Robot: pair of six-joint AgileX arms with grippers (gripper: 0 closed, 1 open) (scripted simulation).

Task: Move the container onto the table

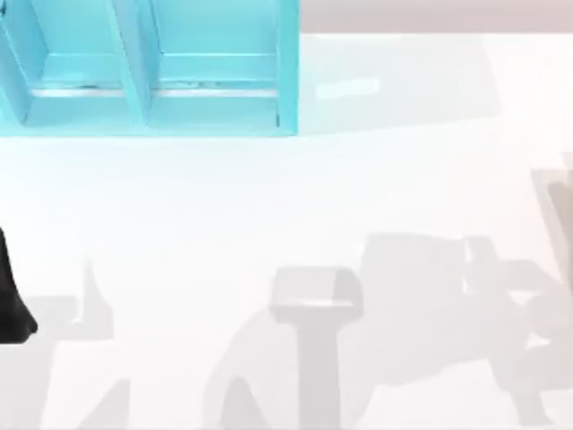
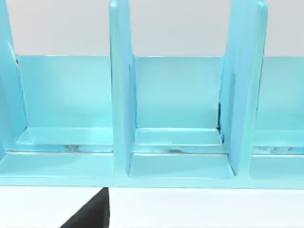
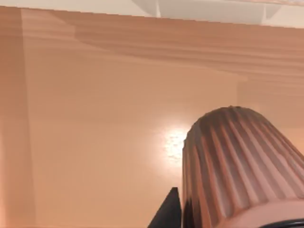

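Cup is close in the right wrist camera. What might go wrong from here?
1. The cup sits right beside the right gripper, but the hold cannot be confirmed; it may slip or tip when moved.
2. Its height over the table is unclear, so a release might drop it.
3. The left arm, at the table's left edge, faces the shelf closely; any advance could strike it.

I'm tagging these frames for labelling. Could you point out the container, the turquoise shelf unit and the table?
container [image 3: 237,161]: right wrist view, on its ribbed copper-brown side wall.
turquoise shelf unit [image 1: 134,67]: top view, on the upright divider between two compartments.
table [image 1: 269,197]: top view, on bare white surface in front of the shelf.
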